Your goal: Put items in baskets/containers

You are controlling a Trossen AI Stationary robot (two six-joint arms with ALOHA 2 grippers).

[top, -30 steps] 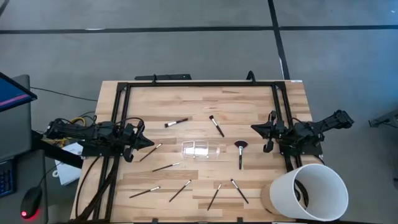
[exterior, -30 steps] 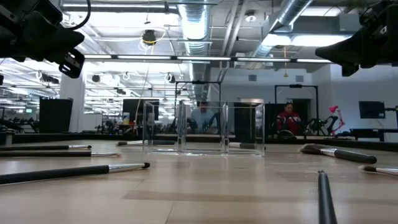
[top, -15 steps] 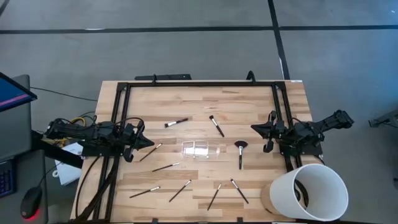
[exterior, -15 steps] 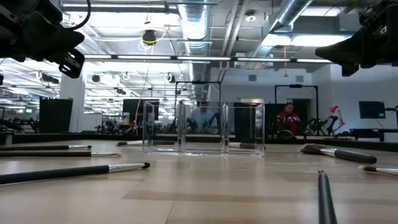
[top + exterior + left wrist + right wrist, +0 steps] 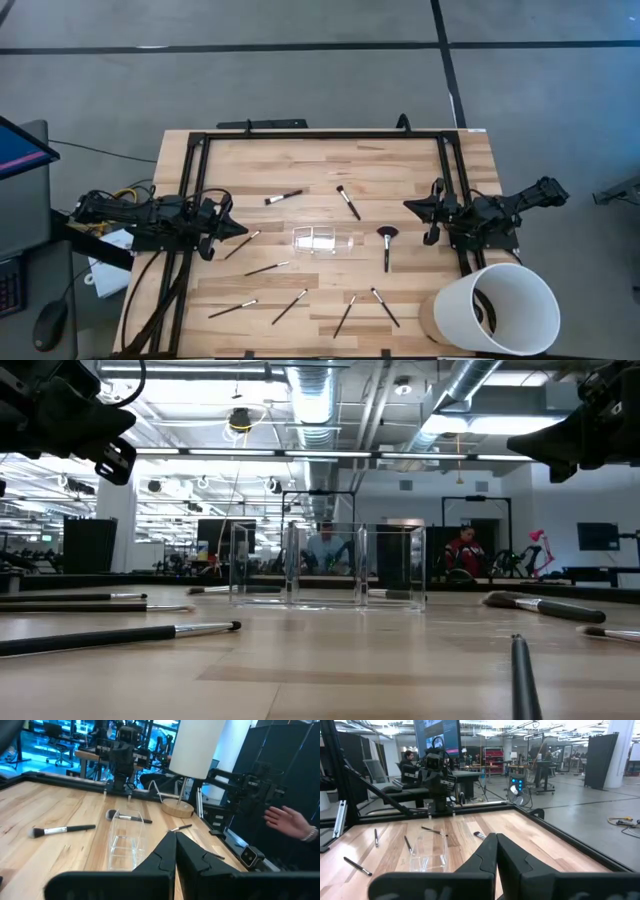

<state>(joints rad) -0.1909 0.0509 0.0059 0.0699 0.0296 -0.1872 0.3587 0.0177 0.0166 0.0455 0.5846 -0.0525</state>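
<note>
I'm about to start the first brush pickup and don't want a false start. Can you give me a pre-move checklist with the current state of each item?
1. Clear tray upright, mid-table, nothing inside it: ok.
2. Brushes all loose on the table, none in the tray; fan brush lies just right of the tray: ok.
3. Left gripper at the table's left edge, fingers shut and holding nothing: not ok for grasping, must open first.
4. Right gripper at the right edge, fingers shut and holding nothing: not ok, same.
5. White table lamp at the front right corner, away from the tray: ok.
6. Person's hand shows beyond the table: cannot tell if clear.
</note>
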